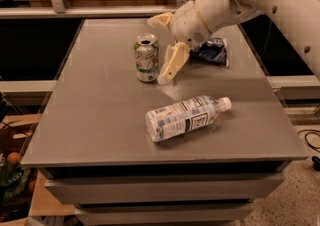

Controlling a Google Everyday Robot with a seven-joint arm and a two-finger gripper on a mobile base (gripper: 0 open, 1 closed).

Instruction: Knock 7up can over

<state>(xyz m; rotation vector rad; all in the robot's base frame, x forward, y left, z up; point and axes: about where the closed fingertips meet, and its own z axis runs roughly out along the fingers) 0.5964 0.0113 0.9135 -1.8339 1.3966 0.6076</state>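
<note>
The 7up can (146,58) stands upright on the grey table (95,120), left of its middle and towards the back. It is white and green with an open silver top. My gripper (161,50) is right beside the can on its right. It is open, with one cream finger (171,63) slanting down close to the can's right side and the other behind the can's top. I cannot tell whether the lower finger touches the can.
A clear plastic water bottle (185,118) with a white cap lies on its side in front of the can. A dark blue chip bag (214,51) lies at the back right, partly behind the arm. Shelving runs behind the table.
</note>
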